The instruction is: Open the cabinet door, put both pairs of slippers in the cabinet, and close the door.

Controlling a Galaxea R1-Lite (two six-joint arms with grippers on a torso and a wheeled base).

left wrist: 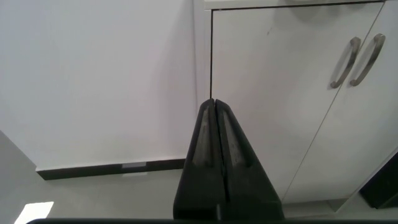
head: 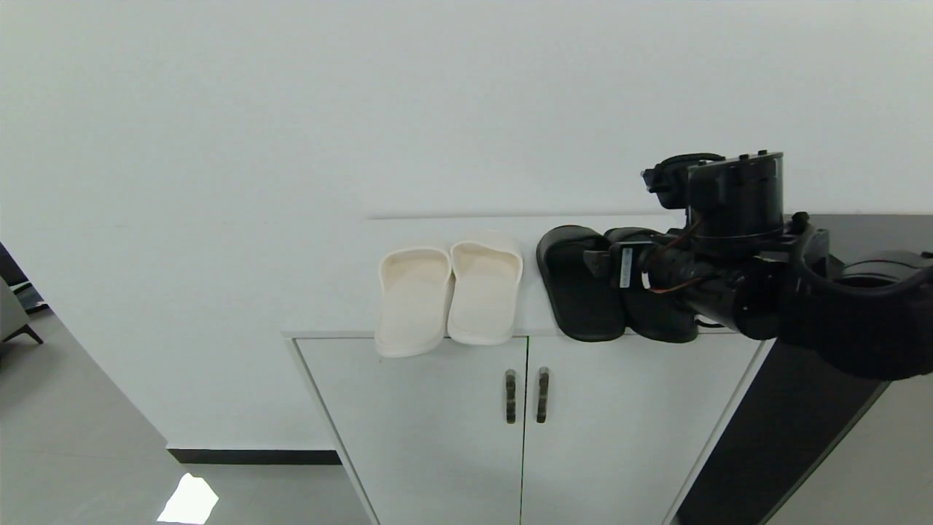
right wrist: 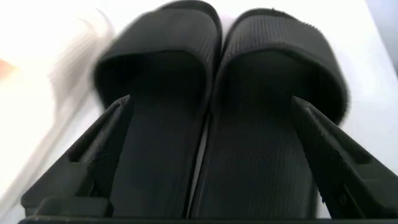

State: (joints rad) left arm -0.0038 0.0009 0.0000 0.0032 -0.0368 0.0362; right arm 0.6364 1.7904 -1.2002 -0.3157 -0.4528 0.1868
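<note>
Left tool (left wrist: 214,109) clenched, empty, low beside the cabinet (head: 408,437) at its left edge; doors shut; cream slippers (head: 448,295) on cabinet top, heels over the front edge; black slippers (head: 579,288) just beside them, rightward; right tool (right wrist: 211,106) released, spread astride the black pair.

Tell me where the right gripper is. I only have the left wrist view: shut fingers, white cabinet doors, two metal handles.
Observer: The right gripper is open at the pair of black ribbed slippers on the white cabinet top, with one finger to each outer side of the pair.
Operator: Any other footwear up there?
Observer: Yes, a pair of cream moulded slippers lies beside the black ones, toward the robot's left, with the heels overhanging the front edge.
</note>
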